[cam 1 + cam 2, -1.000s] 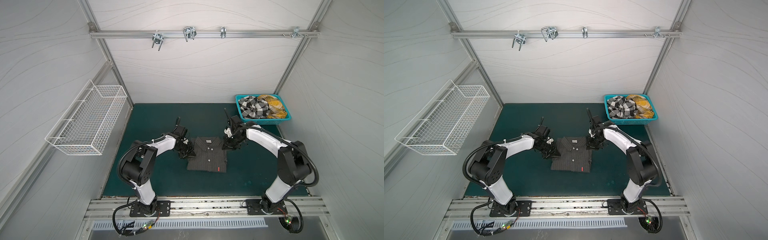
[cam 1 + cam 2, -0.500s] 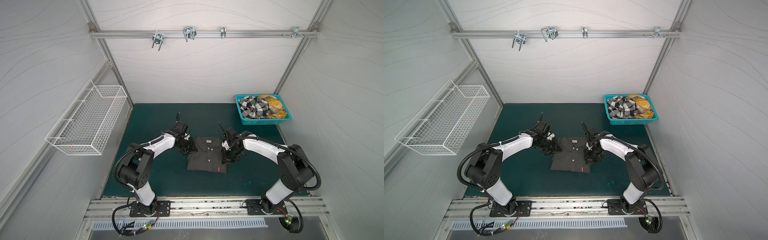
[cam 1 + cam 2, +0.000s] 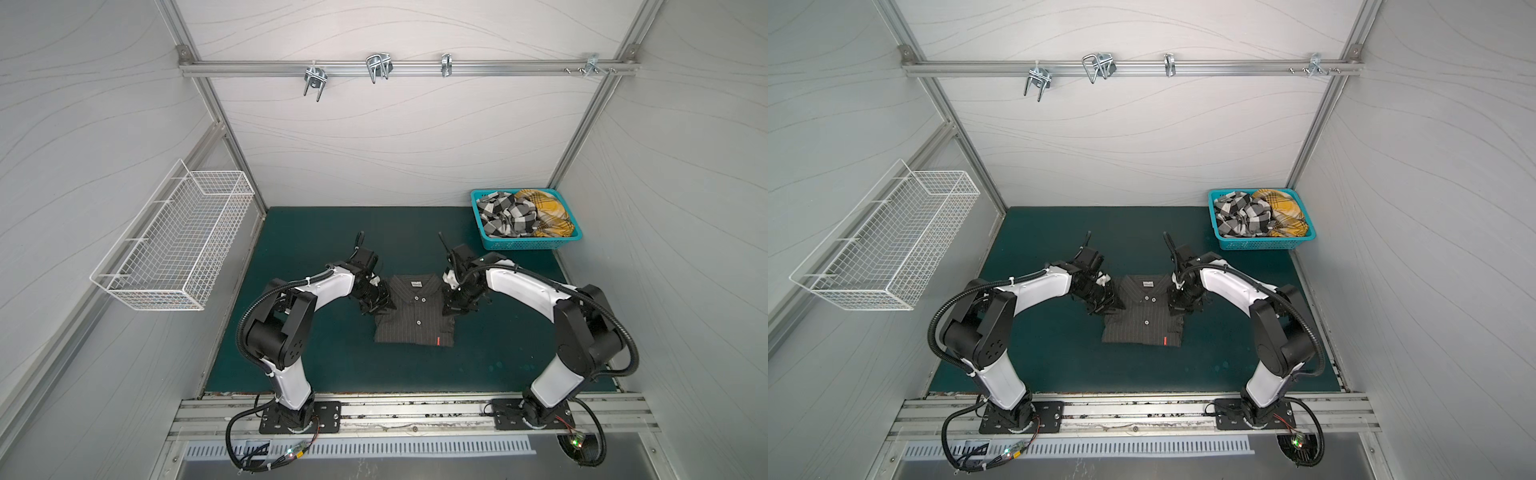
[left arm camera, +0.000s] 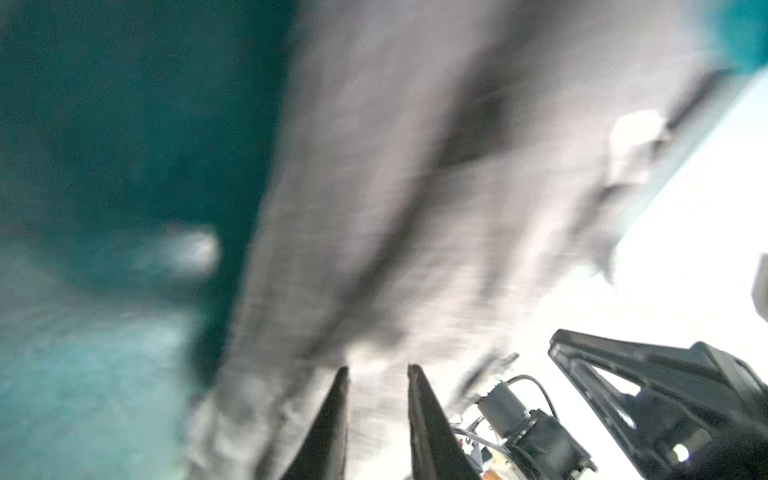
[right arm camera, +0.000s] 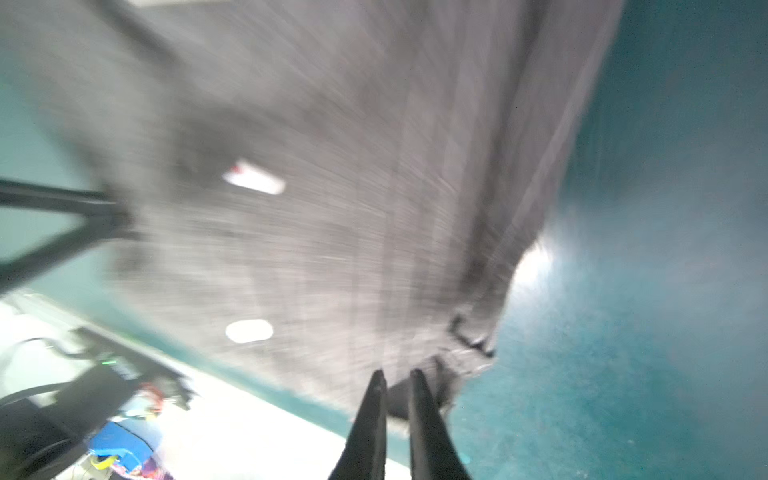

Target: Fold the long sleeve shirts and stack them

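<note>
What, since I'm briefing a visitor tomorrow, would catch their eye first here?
The folded charcoal pinstriped shirt lies on the green mat, with the left gripper and right gripper flanking its collar end. At the back right, a teal basket holds the crumpled checked shirt and yellow plaid shirt.

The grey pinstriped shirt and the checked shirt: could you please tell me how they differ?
The grey pinstriped shirt lies folded flat on the green mat; the checked shirt sits crumpled in the teal basket. The grey pinstriped shirt shows thin pale stripes; the checked shirt, bold black-and-white squares. Both are cloth shirts.
</note>
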`<state>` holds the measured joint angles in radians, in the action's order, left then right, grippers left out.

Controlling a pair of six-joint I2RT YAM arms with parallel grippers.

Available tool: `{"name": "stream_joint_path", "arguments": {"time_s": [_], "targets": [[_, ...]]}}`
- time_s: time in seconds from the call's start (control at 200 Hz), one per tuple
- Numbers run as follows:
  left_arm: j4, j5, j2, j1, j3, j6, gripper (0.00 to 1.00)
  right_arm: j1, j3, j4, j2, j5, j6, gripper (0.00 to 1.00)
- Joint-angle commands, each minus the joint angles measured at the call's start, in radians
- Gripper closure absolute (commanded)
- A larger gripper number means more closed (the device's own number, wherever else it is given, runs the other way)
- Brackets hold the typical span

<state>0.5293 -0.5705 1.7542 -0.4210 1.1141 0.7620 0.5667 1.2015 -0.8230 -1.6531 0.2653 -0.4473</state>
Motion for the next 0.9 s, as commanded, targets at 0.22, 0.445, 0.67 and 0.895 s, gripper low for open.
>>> {"name": "stream_joint_path", "arguments": {"time_s": [0.22,0.445,0.67,0.895], "targets": [[0.039,-0.001,0.130,0.011,0.303,-0.028,0.82,-0.022,0.264,-0.031,-0.165,0.048,0.018,0.85],[0.006,-0.018,0.209,0.008,0.291,-0.010,0.86,0.015,0.285,0.004,-0.267,0.059,0.022,0.86],[-0.032,-0.025,0.239,0.007,0.227,-0.007,0.87,0.027,0.179,0.070,-0.309,0.050,0.011,0.86],[-0.040,-0.023,0.265,0.007,0.216,-0.011,0.87,0.019,0.162,0.076,-0.340,0.038,0.023,0.86]]}}
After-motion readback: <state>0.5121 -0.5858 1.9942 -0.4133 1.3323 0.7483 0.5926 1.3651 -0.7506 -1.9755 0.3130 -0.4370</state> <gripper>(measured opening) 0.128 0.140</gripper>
